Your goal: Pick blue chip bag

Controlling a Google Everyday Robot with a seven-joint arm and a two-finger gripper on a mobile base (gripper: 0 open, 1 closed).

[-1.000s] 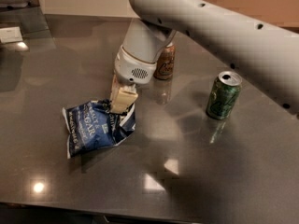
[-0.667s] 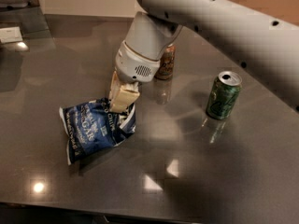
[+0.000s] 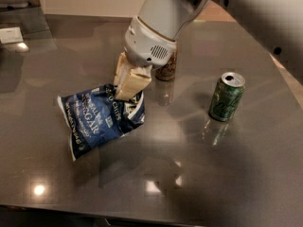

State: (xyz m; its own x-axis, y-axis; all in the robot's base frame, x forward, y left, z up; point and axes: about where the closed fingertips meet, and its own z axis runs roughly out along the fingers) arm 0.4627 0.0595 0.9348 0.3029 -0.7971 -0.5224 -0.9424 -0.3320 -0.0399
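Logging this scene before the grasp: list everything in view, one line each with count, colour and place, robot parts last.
blue chip bag: one, dark blue with white lettering, held in the gripper above the table left of centre.
green can: one, green, upright on the table at the right, apart from the bag.
brown can: one, brownish, upright behind the arm, partly hidden.
table: one, dark grey and glossy, fills most of the view.
white object: one, white, far upper left; cannot tell what it is.
arm: one, light grey, extends from the upper right.
end effector: one, beige, down at the bag's upper right edge.
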